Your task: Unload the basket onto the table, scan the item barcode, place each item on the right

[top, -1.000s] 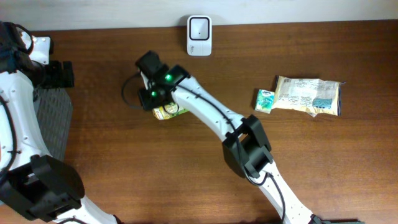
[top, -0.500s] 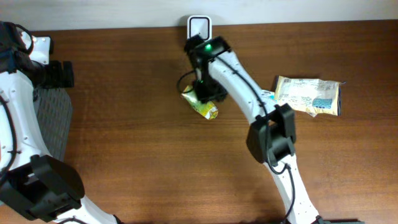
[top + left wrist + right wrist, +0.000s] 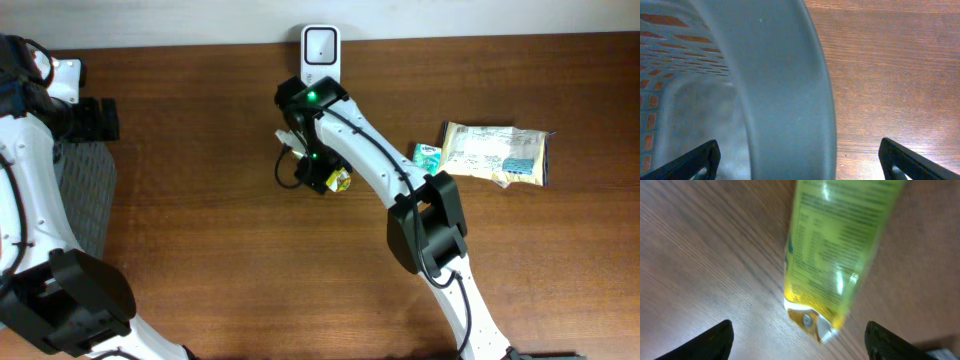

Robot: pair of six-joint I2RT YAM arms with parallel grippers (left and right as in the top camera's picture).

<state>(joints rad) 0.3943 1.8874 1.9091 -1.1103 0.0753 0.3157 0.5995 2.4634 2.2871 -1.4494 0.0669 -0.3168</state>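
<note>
Between the fingers of the right gripper (image 3: 800, 341): yellow-green pouch (image 3: 832, 255), lying on the wooden table (image 3: 700, 250), printed side up, one sealed corner nearest the wrist camera. I read the jaws as spread wide, touching neither edge of it. Beyond, at the table's far edge: white scanner (image 3: 320, 45). Far left: left gripper (image 3: 800, 162), jaws wide apart, nothing between them, over the rim of the grey basket (image 3: 790, 100).

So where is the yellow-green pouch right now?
Overhead, the yellow-green pouch lies on the table just below the white scanner, partly hidden under the open right gripper.
</note>
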